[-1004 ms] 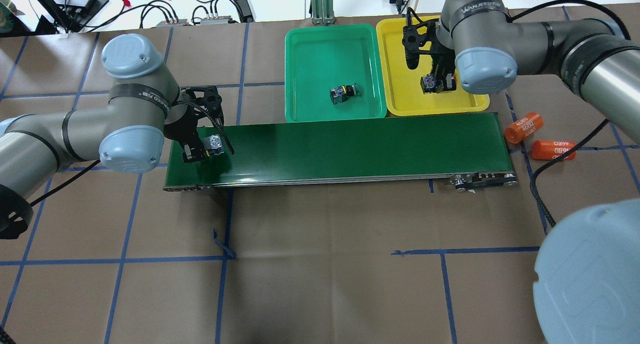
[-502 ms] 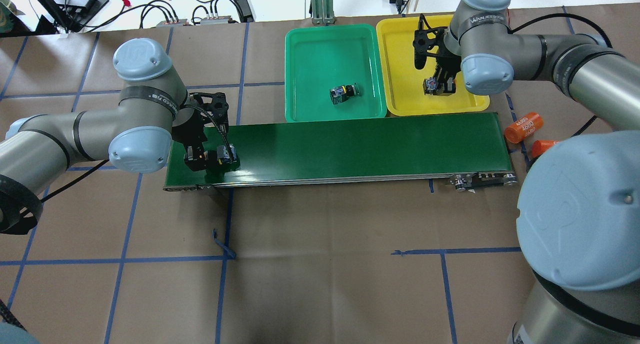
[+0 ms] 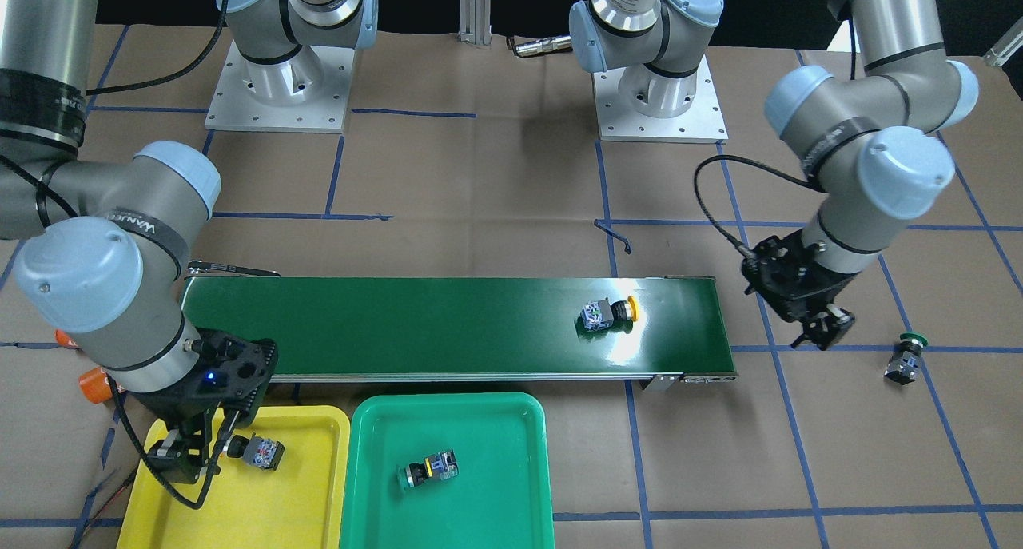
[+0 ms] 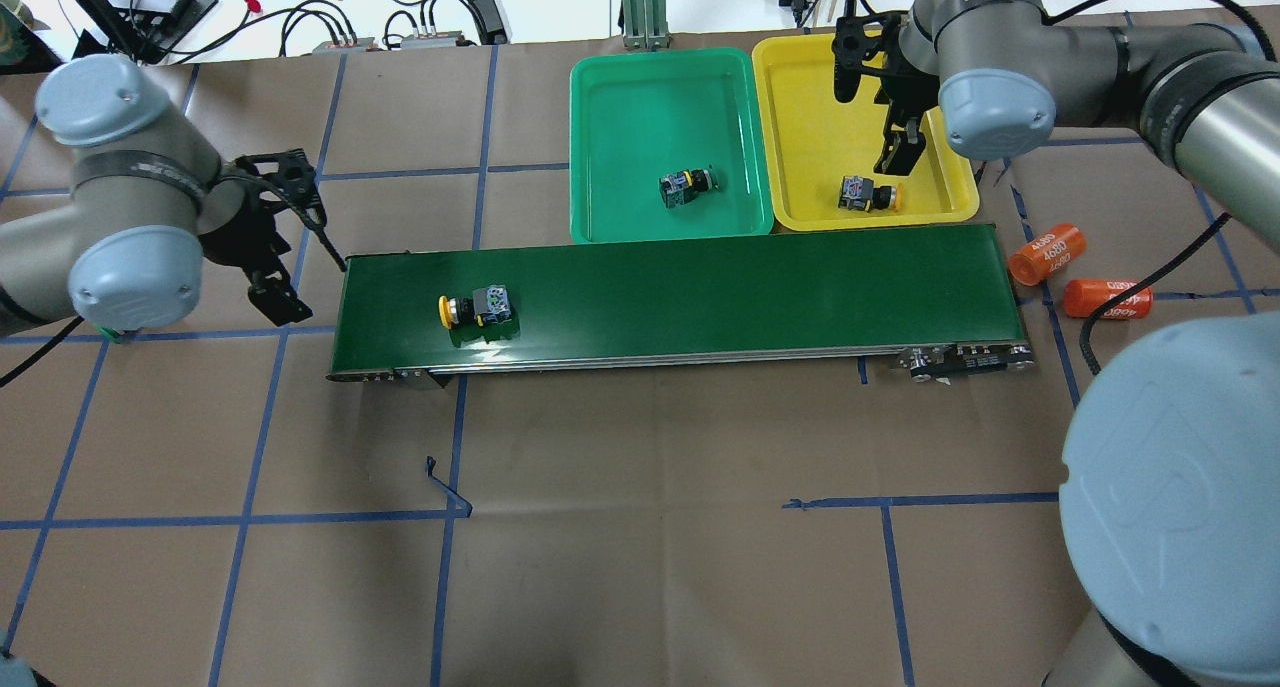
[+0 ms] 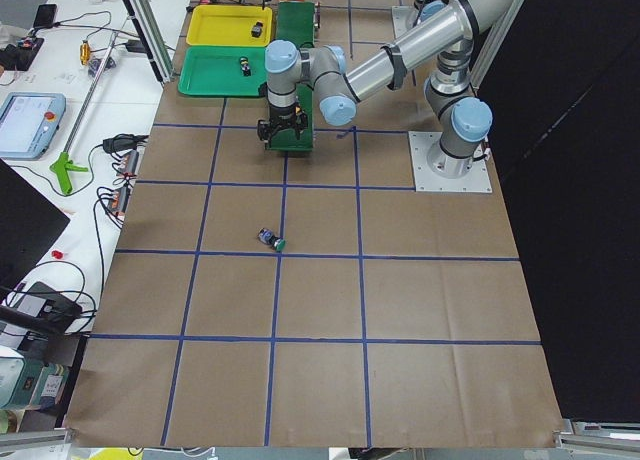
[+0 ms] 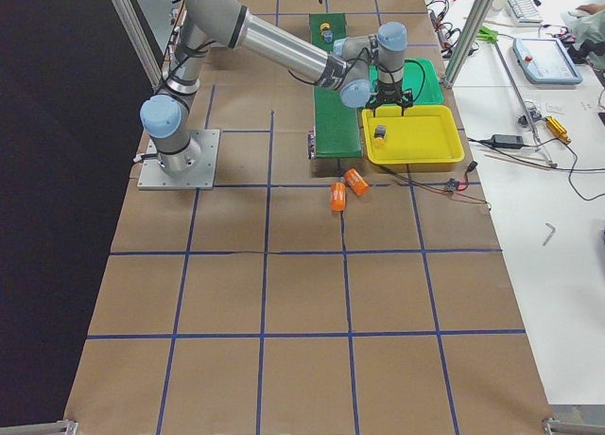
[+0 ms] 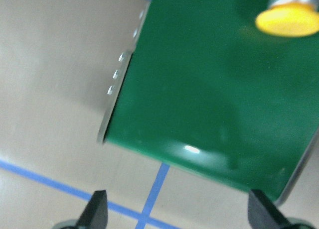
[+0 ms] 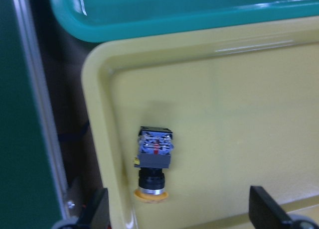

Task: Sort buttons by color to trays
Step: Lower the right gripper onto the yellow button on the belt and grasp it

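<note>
A yellow-capped button [image 4: 475, 307] lies on its side on the conveyor belt [image 4: 700, 287], near its left end. My left gripper [image 4: 275, 292] hangs open and empty just off that end, left of the button [image 7: 289, 20]. Another yellow-capped button [image 4: 866, 195] lies in the yellow tray [image 4: 810, 117], and my right gripper [image 4: 895, 152] stands open just above it, holding nothing. One button [image 4: 687, 185] rests in the green tray [image 4: 650, 87]. A green-capped button [image 3: 905, 359] lies on the table paper beyond the left gripper [image 3: 823, 329].
Two orange cylinders [image 4: 1046, 254] marked 4680 lie off the belt's right end. Both trays sit side by side against the belt's far edge. Cables and tools line the white bench behind the table.
The left gripper let go of the yellow-capped button on the belt and moved left, off the belt. The right gripper released its button into the yellow tray and pulled back from it.
</note>
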`<move>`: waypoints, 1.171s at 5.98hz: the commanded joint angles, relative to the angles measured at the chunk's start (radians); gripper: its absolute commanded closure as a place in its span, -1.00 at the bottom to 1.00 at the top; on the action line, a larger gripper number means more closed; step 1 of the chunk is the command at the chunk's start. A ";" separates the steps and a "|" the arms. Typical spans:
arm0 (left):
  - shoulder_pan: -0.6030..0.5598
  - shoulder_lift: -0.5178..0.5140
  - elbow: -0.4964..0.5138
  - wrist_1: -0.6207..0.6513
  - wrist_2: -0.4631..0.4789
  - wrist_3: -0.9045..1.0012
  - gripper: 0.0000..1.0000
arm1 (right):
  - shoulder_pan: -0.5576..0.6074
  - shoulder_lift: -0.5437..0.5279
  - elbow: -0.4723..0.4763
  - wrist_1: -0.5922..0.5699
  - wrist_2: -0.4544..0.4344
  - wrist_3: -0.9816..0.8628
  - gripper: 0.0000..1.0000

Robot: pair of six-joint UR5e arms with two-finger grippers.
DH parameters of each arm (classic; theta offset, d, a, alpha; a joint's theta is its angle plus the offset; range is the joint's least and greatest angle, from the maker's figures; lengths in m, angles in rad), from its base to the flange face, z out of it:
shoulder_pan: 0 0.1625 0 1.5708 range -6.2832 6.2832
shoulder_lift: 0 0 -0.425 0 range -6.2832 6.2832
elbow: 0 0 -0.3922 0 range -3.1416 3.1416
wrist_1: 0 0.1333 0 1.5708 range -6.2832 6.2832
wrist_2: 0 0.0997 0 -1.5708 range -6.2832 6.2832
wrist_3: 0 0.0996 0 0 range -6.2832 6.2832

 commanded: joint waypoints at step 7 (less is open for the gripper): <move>0.264 -0.377 0.244 0.060 0.084 -0.063 0.11 | 0.311 -0.157 0.065 0.262 0.016 0.236 -1.00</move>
